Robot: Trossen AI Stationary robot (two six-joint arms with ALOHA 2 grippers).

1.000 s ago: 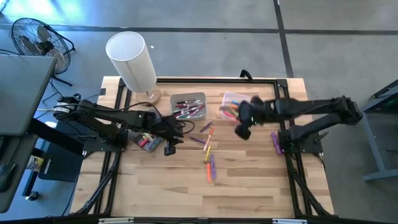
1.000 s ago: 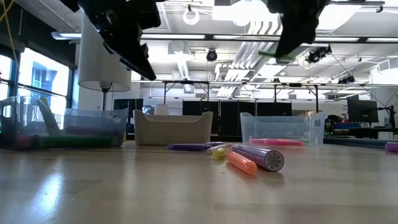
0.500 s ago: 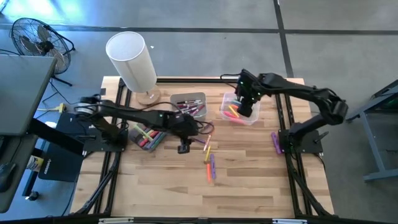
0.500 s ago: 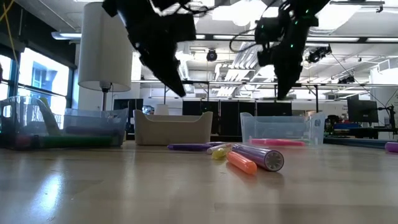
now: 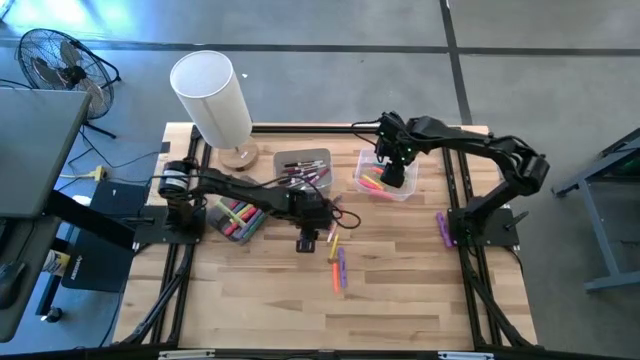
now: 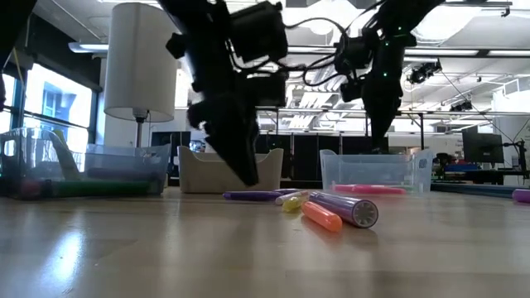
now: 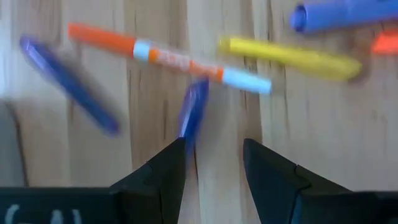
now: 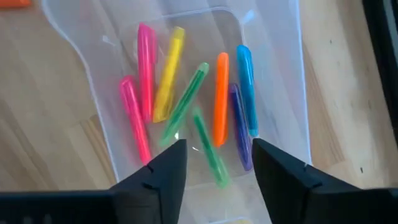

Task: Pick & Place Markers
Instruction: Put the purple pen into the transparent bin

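Observation:
Loose markers (image 5: 336, 252) lie on the wooden table's middle: an orange one with white bands (image 7: 168, 57), a yellow one (image 7: 289, 59) and blue-purple ones (image 7: 191, 113). My left gripper (image 5: 307, 240) hangs open low over them, pointing down. One blue-purple marker's near end lies just ahead of its finger (image 7: 168, 168). My right gripper (image 5: 391, 172) stands open above the clear bin (image 8: 283, 74) at the far right. In that bin lie pink, yellow, green, orange, blue and purple markers (image 8: 186, 102).
A grey bin (image 5: 303, 170) with markers stands at the far middle, and a clear bin (image 5: 236, 218) with markers at the left. A white lamp (image 5: 211, 98) stands at the far left. One purple marker (image 5: 441, 228) lies by the right arm's base.
My left gripper has moved toward the table's right edge and down, ending over the loose markers. My right gripper has swung toward the far edge and come to rest above the clear bin. A green thing that showed at its fingers a second ago is no longer there.

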